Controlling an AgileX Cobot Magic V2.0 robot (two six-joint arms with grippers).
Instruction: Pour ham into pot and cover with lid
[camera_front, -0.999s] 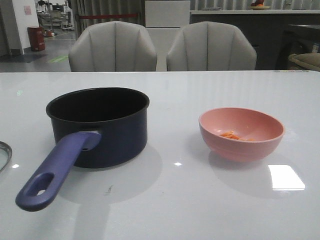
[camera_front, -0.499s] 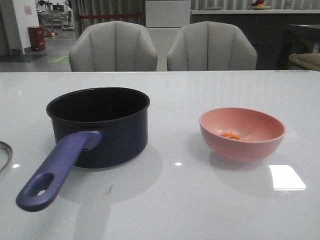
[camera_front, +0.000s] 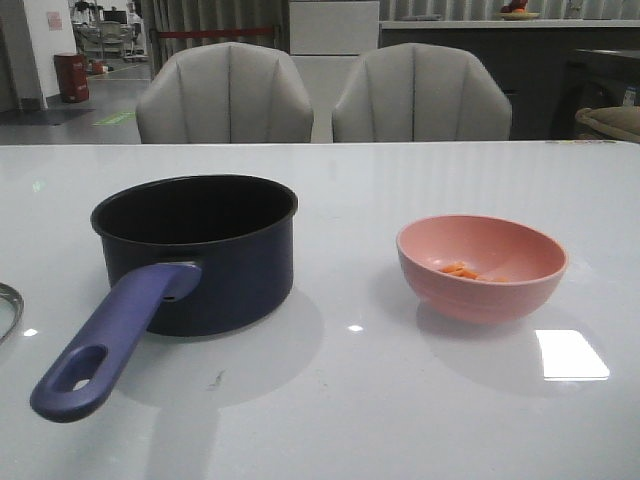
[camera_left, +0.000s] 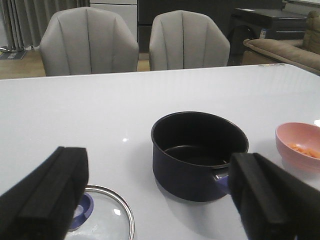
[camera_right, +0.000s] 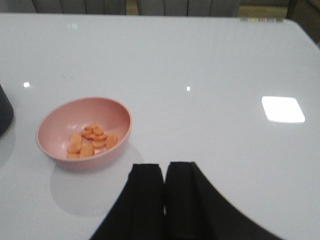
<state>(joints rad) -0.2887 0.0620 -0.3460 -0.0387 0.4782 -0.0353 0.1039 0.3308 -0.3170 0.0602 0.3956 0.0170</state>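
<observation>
The pot (camera_front: 200, 250) stands left on the table (camera_front: 350, 400), its handle (camera_front: 105, 340) running toward the camera and leftward. Right of it the pink bowl (camera_front: 482, 265) holds the ham (camera_right: 92, 140). Only the wrist views show the grippers: the left gripper (camera_left: 160, 200) spread wide above the lid (camera_left: 107, 215), the right gripper (camera_right: 164, 200) closed and empty.

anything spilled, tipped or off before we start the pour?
Nothing stands out. The ham is all inside the pink bowl, the pot stands upright and empty, and the lid lies flat on the table beside it.
</observation>
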